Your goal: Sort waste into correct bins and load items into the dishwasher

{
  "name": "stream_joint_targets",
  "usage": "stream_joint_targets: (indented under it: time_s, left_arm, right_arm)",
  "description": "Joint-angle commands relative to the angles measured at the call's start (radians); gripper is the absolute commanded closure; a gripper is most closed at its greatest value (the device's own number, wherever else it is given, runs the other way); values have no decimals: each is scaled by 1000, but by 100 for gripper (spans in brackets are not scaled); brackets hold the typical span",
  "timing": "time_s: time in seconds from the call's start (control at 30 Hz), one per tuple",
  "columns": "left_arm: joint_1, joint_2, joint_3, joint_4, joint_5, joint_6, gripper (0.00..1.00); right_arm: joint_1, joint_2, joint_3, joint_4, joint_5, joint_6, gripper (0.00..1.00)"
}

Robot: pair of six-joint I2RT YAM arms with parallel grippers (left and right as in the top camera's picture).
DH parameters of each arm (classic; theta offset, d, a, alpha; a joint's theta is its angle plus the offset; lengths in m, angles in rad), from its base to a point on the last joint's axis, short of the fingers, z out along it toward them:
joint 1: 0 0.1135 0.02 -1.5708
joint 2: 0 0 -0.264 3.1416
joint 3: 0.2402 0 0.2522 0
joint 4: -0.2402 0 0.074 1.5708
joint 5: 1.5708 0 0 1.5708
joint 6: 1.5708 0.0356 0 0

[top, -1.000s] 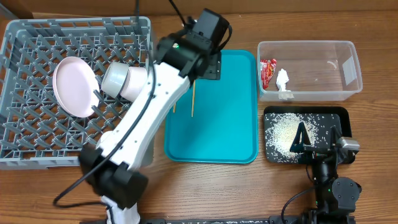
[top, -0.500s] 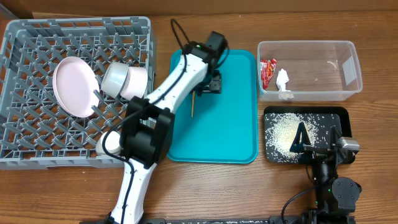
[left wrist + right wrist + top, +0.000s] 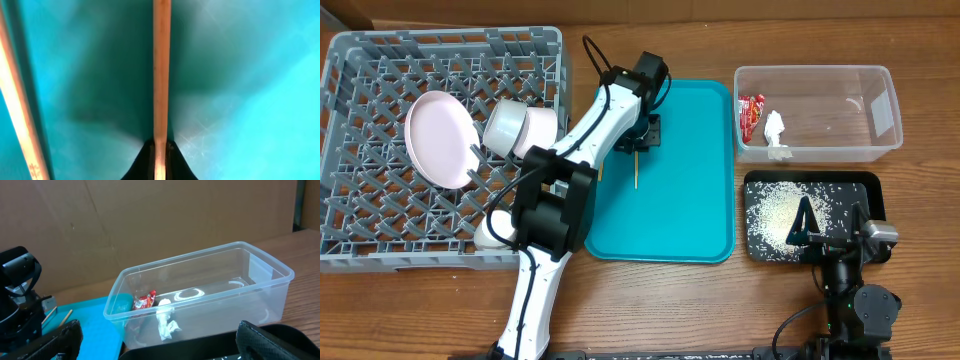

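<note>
Down on tray [image 3: 690, 215] since a second ago; left gripper [image 3: 161, 156] clamped on chopstick [image 3: 161, 70]. Lift to rack [image 3: 360, 60] likely next.

Wooden table [image 3: 420, 310], warm brown grain, evenly lit. Creased brown cardboard backdrop [image 3: 150, 220] behind far edge.

- A robotics lab bench rather than a real kitchen: a white arm [image 3: 582, 140] and a black arm [image 3: 855, 300] are mounted at the near edge of a bare wooden table [image 3: 650, 300], with black cable [image 3: 591, 52] looping off the white one
- Kitchen things sit side by side on it: a grey dish rack [image 3: 360, 60], a teal tray [image 3: 690, 200], a clear tub [image 3: 815, 68] and a black tray [image 3: 870, 185]
- Behind the table stands a plain brown backdrop [image 3: 150, 225], seemingly cardboard, though the right wrist view is too soft to be sure
</note>
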Motion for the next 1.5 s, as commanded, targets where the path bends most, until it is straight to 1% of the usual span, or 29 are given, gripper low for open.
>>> stream_joint_targets:
  time_s: [0.0, 0.13, 0.27, 0.43, 0.57, 0.6, 0.67, 0.8, 0.9, 1.0, 1.03, 1.1, 1.17, 1.3, 1.47]
  left_arm:
    - [0, 23, 6, -36, 20, 43, 96]
    - [2, -86, 55, -124, -19, 79, 96]
    - [2, -269, 72, -194, -72, 79, 96]
    - [21, -500, 72, -325, -232, 68, 96]
    - [103, -613, 72, -431, -338, 99, 96]
    - [138, -630, 72, -453, -357, 108, 96]
    - [255, -650, 72, -486, -362, 162, 96]
    - [450, -645, 69, -479, -341, 213, 96]
    - [584, -641, 66, -452, -275, 279, 96]
    - [712, -640, 56, -391, -152, 397, 96]
    - [743, -639, 51, -372, -107, 448, 96]
    - [811, -637, 37, -335, 0, 607, 96]
    - [859, -629, 23, -299, 56, 688, 96]
    - [917, -583, 11, -251, 65, 715, 96]
    - [953, -472, 11, -246, 57, 725, 96]
  right_arm:
    - [-3, -10, -10, 3, 5, -2, 0]
    - [-3, -10, -10, 3, 6, -1, 0]
    - [-3, -10, -10, 3, 6, -1, 0]
    - [-3, -10, -10, 3, 6, -2, 0]
    - [-3, -10, -10, 3, 6, -1, 0]
    - [-3, -10, -10, 3, 6, -1, 0]
    - [-3, -10, -10, 3, 6, -2, 0]
    - [-3, -10, -10, 3, 6, -1, 0]
    - [-3, -10, -10, 3, 5, -1, 0]
    - [-3, -10, -10, 3, 6, -1, 0]
    - [-3, -10, -10, 3, 6, -1, 0]
    - [-3, -10, -10, 3, 6, -2, 0]
    - [-3, -10, -10, 3, 6, -1, 0]
    - [-3, -10, -10, 3, 5, -2, 0]
    - [-3, -10, -10, 3, 6, -1, 0]
